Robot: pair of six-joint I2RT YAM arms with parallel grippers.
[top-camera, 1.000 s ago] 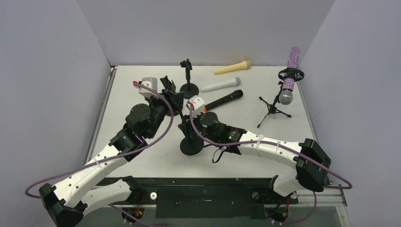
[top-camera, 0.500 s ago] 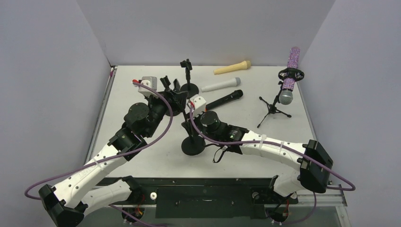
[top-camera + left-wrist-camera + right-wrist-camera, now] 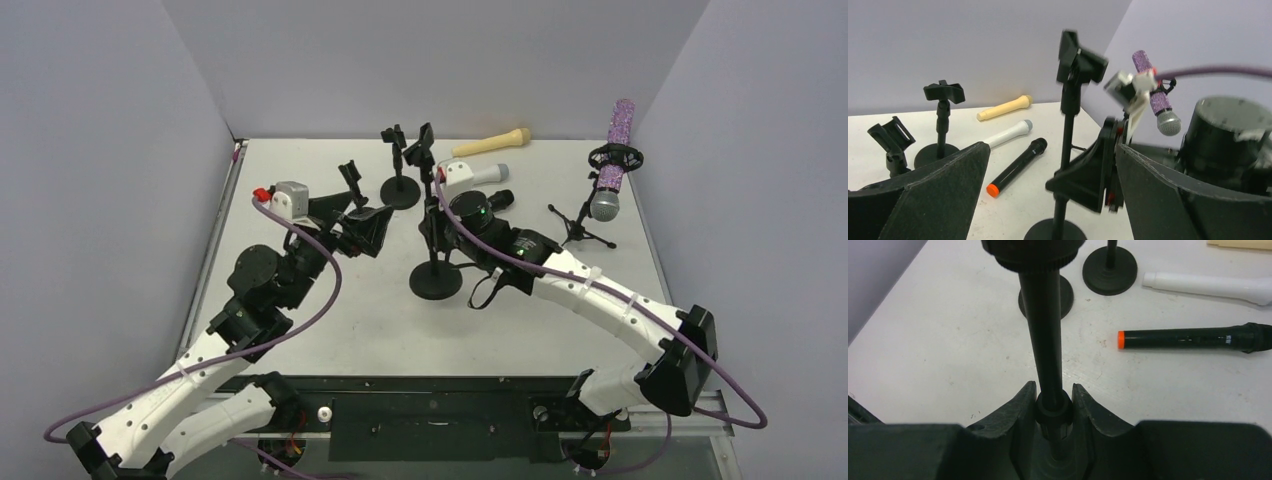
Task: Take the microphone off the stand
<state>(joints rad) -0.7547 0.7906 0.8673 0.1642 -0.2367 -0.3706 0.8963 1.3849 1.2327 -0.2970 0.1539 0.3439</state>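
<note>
At two o'clock, the glittery purple microphone [image 3: 612, 160] hangs head-down in its tripod stand [image 3: 578, 228]. At the centre, the right gripper [image 3: 1053, 407] pinches a round-base stand [image 3: 436, 262]. The left gripper [image 3: 1050, 165] is spread and empty at nine. A black microphone [image 3: 1193, 338] and a white microphone [image 3: 1213, 286] lie at twelve.

You see a matt white table [image 3: 923, 340], faintly scuffed, bearing a satin-finish black microphone [image 3: 1188, 338] with a glossy orange cap, a smooth plastic white microphone [image 3: 1208, 286] and a glitter-crusted purple microphone [image 3: 620, 125] with a metal mesh head. The pole of the stand [image 3: 1043, 330] is matt black.
</note>
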